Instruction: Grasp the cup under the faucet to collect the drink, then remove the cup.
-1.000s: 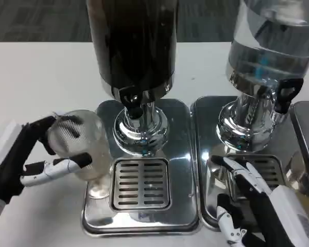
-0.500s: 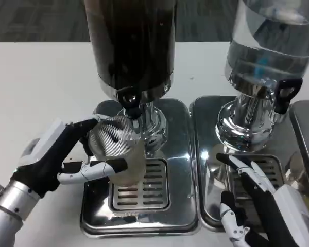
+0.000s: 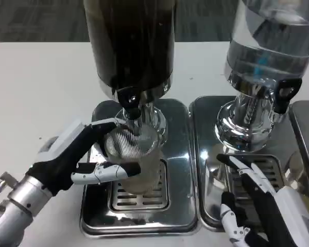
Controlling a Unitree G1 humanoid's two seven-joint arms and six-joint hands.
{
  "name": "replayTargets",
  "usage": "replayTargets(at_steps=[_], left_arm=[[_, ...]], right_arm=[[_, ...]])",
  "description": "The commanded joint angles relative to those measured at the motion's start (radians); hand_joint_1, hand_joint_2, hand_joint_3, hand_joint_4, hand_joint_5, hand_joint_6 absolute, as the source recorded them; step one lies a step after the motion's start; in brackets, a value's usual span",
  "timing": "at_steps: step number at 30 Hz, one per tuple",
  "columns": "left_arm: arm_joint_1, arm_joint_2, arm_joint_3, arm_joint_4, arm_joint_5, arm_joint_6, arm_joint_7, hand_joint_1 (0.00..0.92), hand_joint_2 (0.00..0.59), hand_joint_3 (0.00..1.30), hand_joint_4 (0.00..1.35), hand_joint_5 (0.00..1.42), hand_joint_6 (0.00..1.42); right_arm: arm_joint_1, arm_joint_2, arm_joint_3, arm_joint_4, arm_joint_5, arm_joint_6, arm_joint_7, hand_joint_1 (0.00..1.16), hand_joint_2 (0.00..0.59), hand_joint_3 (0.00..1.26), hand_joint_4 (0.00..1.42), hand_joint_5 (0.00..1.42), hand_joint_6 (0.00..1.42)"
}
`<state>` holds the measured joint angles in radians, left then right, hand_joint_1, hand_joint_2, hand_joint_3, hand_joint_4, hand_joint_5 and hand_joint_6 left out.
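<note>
Tabletop [image 3: 36, 87]: white, bearing all items. Dark drink dispenser [image 3: 130, 41]: tall cylinder of near-black liquid on a chrome pedestal, with a black faucet [image 3: 130, 103] at its front. Clear dispenser [image 3: 270, 46]: water-filled, standing to the right on its own chrome base. Drip tray [image 3: 180, 170]: polished steel with a slotted grate, lying under the dark dispenser; a second tray [image 3: 208, 170] sat beside it. Left hand [image 3: 72, 162]: wrapped around the cup from the left, thumb across the near wall and fingers behind, holding it firmly. Right hand [image 3: 257, 198]: resting above the second tray's grate, fingers extended and apart, holding nothing. Cup [image 3: 136, 154]: clear ribbed plastic, upright over the grate, its mouth directly beneath the faucet; whether liquid was in it could not be told. Handling judgement: light and thin-walled, likely to flex or buckle if squeezed hard; the ribbing should aid grip, though wetness would make it slippery. Best held around the mid-wall, kept level once full, since its weight would rise and its open mouth could spill.
</note>
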<state>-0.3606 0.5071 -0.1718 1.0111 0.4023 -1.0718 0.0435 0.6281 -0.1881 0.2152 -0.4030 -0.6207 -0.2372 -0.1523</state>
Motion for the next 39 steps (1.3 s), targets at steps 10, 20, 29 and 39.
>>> replayTargets(at_steps=[10, 20, 29, 39], left_arm=[[0.001, 0.045, 0.011, -0.071, -0.001, 0.032, -0.002, 0.031, 0.066, 0.4, 0.39, 0.57, 0.59], [0.045, 0.069, 0.055, -0.116, -0.057, 0.018, -0.019, 0.032, 0.07, 0.39, 0.33, 0.49, 0.49], [0.153, 0.12, 0.165, -0.282, -0.334, 0.035, -0.179, 0.0, 0.119, 0.36, 0.32, 0.39, 0.44], [0.209, 0.152, 0.251, -0.592, -0.824, 0.338, -0.619, 0.0, 0.079, 0.29, 0.25, 0.33, 0.34]], right_arm=[[-0.013, -0.004, -0.005, -0.013, 0.022, -0.001, 0.007, 0.5, 0.586, 0.17, 0.14, 0.07, 0.17], [-0.009, -0.007, -0.01, -0.02, 0.033, 0.002, 0.016, 0.51, 0.586, 0.17, 0.14, 0.07, 0.18], [-0.024, 0.0, 0.0, -0.014, 0.03, 0.008, 0.019, 0.51, 0.586, 0.18, 0.14, 0.07, 0.18], [-0.044, -0.002, 0.003, -0.006, 0.037, 0.015, 0.039, 0.52, 0.586, 0.19, 0.14, 0.07, 0.18]])
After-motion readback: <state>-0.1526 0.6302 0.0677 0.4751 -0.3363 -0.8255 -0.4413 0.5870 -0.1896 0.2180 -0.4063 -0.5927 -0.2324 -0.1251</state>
